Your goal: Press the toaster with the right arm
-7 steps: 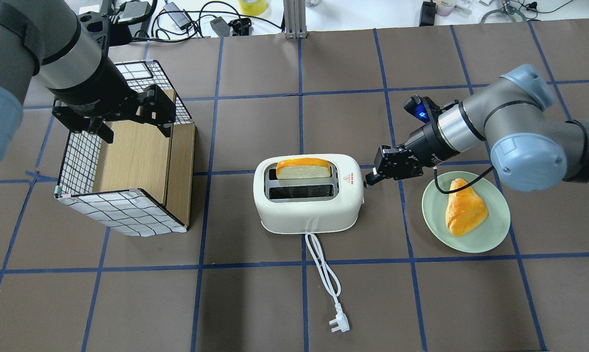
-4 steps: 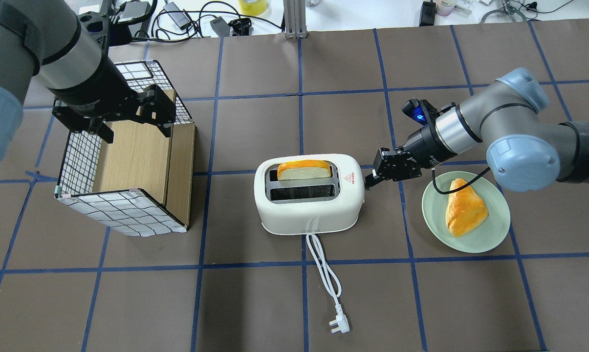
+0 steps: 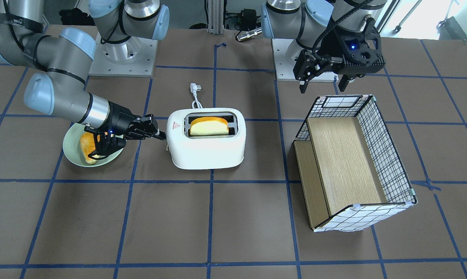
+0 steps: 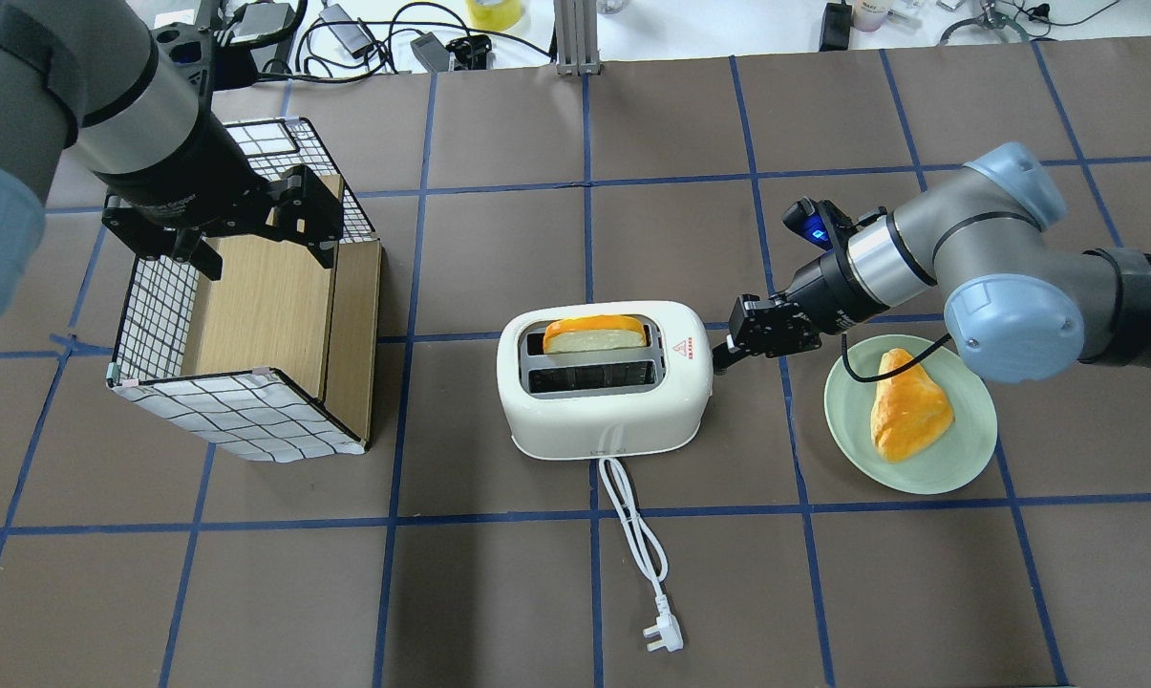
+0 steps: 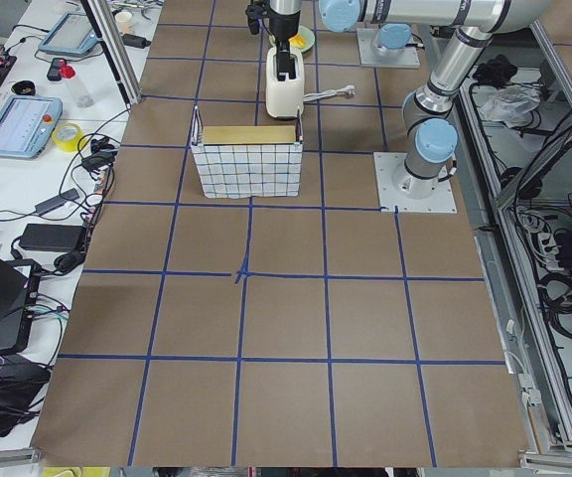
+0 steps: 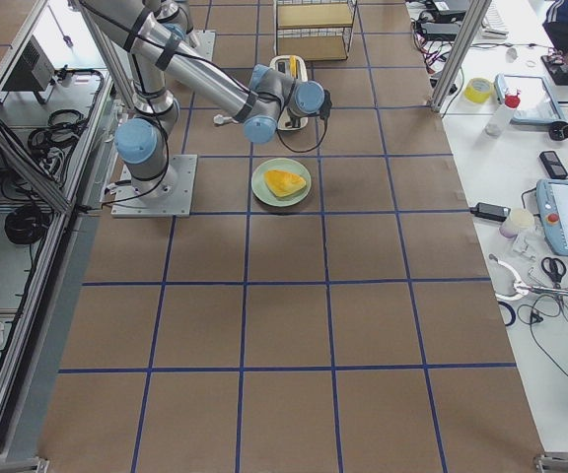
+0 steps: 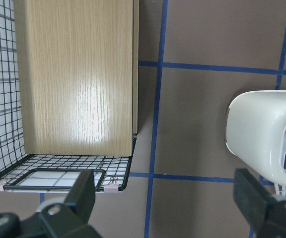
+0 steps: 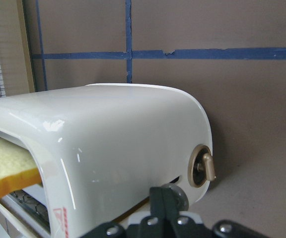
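The white toaster [image 4: 604,401] stands mid-table with a bread slice [image 4: 594,334] upright in its far slot; it also shows in the front view [image 3: 206,149] and the right wrist view [image 8: 108,134]. My right gripper [image 4: 721,357] is shut, its tip against the toaster's right end, low down. In the right wrist view the shut gripper [image 8: 165,197] sits over a grey lever knob [image 8: 182,199], beside a brass-coloured dial [image 8: 202,168]. My left gripper [image 4: 262,250] is open and empty above the grid-patterned box [image 4: 250,420].
A green plate [image 4: 967,459] with a piece of bread [image 4: 909,406] lies right of the toaster, under my right wrist. The toaster's white cord and plug [image 4: 661,635] trail toward the near edge. The box [image 3: 388,155] lies open on its side.
My right arm has dipped a little, with the tip staying at the toaster's end. The bread slice sits slightly lower in its slot. The left arm has not moved.
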Controlling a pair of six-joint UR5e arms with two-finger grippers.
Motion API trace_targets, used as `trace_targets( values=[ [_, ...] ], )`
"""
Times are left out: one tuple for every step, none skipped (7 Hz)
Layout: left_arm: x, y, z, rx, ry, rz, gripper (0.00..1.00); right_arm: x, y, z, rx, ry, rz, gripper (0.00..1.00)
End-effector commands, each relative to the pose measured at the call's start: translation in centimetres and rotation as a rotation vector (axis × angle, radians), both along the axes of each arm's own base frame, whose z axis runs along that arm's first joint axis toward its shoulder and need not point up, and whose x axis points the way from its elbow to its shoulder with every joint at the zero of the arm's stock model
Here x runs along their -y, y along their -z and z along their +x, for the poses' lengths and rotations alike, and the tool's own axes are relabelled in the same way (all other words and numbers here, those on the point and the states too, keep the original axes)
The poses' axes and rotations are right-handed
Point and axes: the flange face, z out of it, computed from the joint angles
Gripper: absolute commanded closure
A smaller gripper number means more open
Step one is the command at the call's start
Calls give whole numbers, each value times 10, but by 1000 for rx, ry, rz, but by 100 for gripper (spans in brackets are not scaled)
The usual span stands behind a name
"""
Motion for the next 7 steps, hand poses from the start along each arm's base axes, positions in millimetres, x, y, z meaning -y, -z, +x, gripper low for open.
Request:
trace_targets(
  values=[
    [0, 0, 0, 0, 0, 0, 0, 3, -12, -2, -31, 57, 27, 100],
    [0, 0, 0, 0, 0, 0, 0, 6, -30, -6, -90, 90, 26, 100],
    [0, 0, 0, 0, 0, 0, 0, 5, -54, -6, -117, 109, 14, 100],
    [0, 0, 0, 0, 0, 0, 0, 0, -76, -8, -161, 134, 14, 100],
    [0, 0, 0, 0, 0, 0, 0, 3, -104, -11, -220, 145, 8, 100],
    [0, 0, 0, 0, 0, 0, 0, 9, -137, -17, -275, 142, 7, 100],
    [0, 0, 0, 2, 0, 0, 0, 14, -172, -21, -368, 116, 20, 100]
  ],
)
